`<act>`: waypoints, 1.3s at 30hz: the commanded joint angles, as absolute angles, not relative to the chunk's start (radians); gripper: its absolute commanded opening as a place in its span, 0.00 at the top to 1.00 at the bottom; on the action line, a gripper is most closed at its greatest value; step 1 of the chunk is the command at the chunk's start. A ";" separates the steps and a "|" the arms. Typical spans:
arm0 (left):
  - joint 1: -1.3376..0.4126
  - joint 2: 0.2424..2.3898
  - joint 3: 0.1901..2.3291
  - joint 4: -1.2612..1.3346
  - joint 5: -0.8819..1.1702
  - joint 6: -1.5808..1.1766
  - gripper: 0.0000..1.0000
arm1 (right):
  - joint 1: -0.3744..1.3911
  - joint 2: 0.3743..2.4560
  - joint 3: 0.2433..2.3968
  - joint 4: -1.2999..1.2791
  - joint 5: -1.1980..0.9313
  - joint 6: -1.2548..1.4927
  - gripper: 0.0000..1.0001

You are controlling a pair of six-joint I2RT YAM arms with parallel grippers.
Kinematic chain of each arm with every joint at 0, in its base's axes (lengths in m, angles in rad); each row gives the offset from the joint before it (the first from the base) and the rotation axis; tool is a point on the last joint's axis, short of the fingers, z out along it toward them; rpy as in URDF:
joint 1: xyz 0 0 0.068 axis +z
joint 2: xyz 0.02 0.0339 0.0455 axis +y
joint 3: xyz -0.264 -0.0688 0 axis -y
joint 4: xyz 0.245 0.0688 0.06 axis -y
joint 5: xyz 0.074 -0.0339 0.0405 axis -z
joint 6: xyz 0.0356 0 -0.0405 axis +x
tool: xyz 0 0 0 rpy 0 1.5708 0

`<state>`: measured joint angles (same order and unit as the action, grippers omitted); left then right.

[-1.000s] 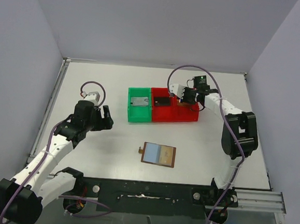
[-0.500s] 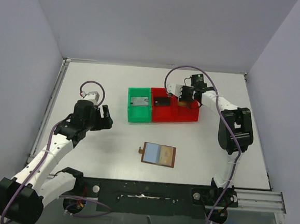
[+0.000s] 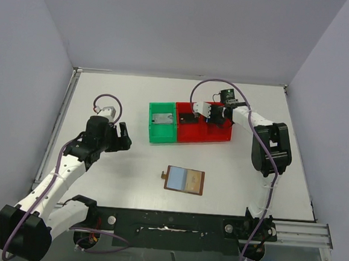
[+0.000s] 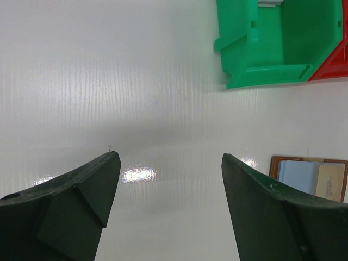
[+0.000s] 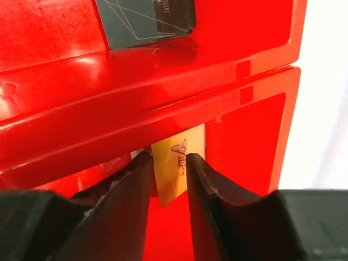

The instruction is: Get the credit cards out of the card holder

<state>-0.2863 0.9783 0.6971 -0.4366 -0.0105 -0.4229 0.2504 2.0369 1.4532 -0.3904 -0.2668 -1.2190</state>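
The card holder [image 3: 184, 180] lies open on the white table between the arms, its pale blue pockets up; its corner also shows in the left wrist view [image 4: 310, 174]. A gold credit card [image 5: 176, 168] sits inside the right red bin [image 3: 218, 131], between the slightly parted fingers of my right gripper [image 5: 167, 157], which hangs low over that bin [image 3: 207, 113]. A dark card [image 5: 147, 19] lies in the neighbouring red bin [image 3: 187, 124]. My left gripper [image 3: 124, 137] is open and empty above bare table [image 4: 169, 163], left of the holder.
A green bin [image 3: 162, 123] with a grey card [image 3: 161, 118] in it adjoins the red bins on their left; its corner shows in the left wrist view [image 4: 272, 49]. Grey walls enclose the table on three sides.
My right gripper has come down over the red bin, and its jaws have parted from around the gold card. The left arm has stayed still.
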 commanded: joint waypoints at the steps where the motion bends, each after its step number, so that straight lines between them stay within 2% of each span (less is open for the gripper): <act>1: -0.278 0.979 0.710 -0.377 0.014 -0.403 0.24 | 0.258 1.999 1.489 -0.397 -0.264 -1.213 0.67; 5: -0.279 0.982 0.710 -0.378 0.017 -0.403 0.24 | 0.258 1.986 1.487 -0.378 -0.265 -1.198 0.59; 17: -0.278 0.984 0.708 -0.376 0.024 -0.402 0.24 | 0.258 1.929 1.487 -0.289 -0.261 -1.065 0.57; 21: -0.278 0.977 0.706 -0.374 0.025 -0.403 0.24 | 0.261 1.796 1.487 -0.213 -0.256 -0.814 0.52; 26: -0.278 0.969 0.703 -0.366 0.029 -0.402 0.24 | 0.260 1.530 1.304 -0.046 -0.223 -0.400 0.48; 28: -0.274 0.967 0.700 -0.360 0.035 -0.402 0.24 | 0.257 1.420 1.235 -0.031 -0.213 -0.217 0.44; 31: -0.270 0.970 0.699 -0.352 0.052 -0.402 0.24 | 0.252 1.276 1.136 -0.042 -0.190 0.019 0.32; 39: -0.265 0.971 0.696 -0.344 0.063 -0.403 0.24 | 0.245 0.970 0.904 -0.124 -0.192 0.293 0.18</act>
<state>-0.2745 0.9852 0.6956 -0.4061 0.0410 -0.4202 0.2539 1.0637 0.9863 -0.0856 -0.2123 0.0704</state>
